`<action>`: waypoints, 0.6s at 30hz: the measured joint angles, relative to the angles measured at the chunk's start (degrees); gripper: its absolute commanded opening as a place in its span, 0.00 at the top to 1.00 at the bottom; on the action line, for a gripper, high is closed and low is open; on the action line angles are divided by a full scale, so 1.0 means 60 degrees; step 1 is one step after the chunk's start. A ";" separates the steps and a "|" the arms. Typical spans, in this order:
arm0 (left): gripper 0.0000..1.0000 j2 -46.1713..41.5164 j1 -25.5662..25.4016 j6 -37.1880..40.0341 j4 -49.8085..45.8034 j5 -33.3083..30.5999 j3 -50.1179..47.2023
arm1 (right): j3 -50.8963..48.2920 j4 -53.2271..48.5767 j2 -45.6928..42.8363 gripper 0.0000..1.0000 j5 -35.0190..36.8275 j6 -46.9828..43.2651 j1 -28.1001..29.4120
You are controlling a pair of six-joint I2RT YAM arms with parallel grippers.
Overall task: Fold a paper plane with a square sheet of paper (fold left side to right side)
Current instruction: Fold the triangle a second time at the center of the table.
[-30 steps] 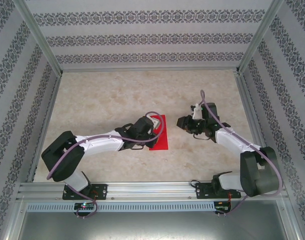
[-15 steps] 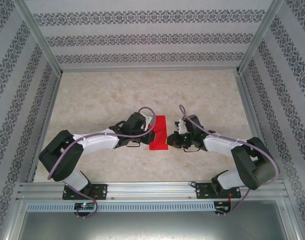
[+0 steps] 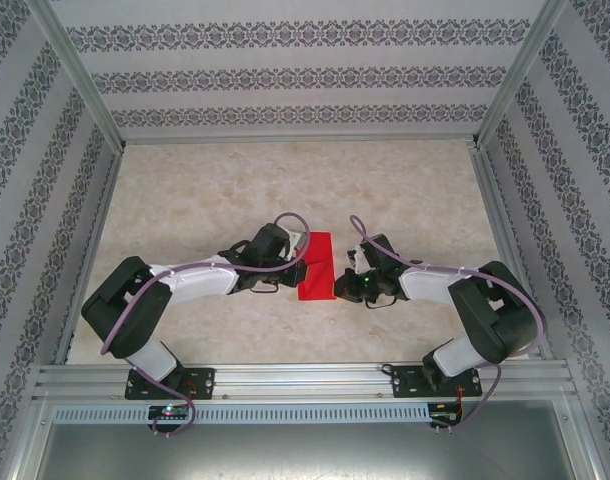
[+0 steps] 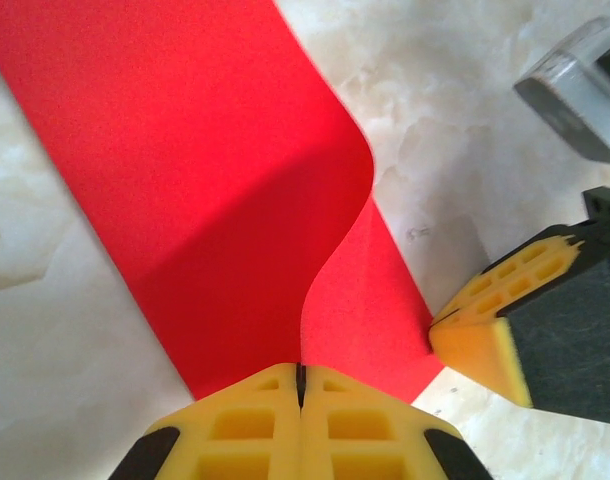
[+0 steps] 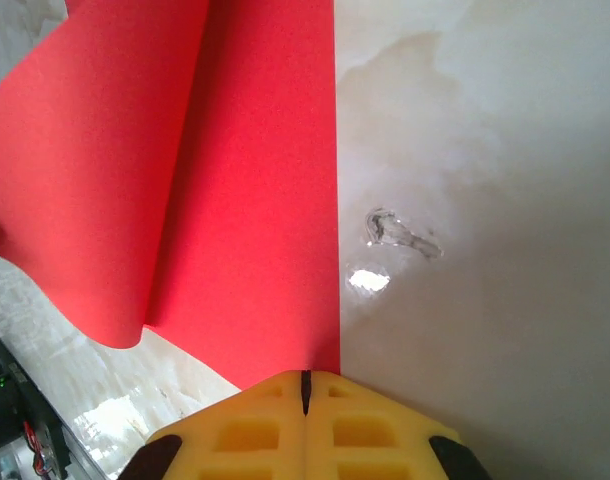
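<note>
Left wrist: paper [image 4: 185,150] pinched in left claw [image 4: 300,374]

Marbled beige table [image 3: 235,180], one sheet on it.
Square sheet of paper [image 3: 315,266] between left fingers [image 4: 235,430] and right fingers [image 5: 245,430], flap curled.

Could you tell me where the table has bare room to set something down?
The far half of the table, between the red sheet and the back wall, is bare. So is the near strip between the sheet and the front rail. The centre is crowded: the left pincer and right pincer meet at the sheet.
</note>
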 measured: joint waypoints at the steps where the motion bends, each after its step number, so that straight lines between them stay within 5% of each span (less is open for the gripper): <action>1: 1.00 0.0025 0.0015 0.0007 -0.0033 -0.0004 0.0000 | 0.0033 -0.0040 0.0018 1.00 0.0011 -0.0025 0.0036; 18: 1.00 0.0510 0.0251 0.0357 -0.0127 0.0000 0.0146 | 0.0412 -0.0623 0.0186 1.00 0.0113 -0.0499 0.0102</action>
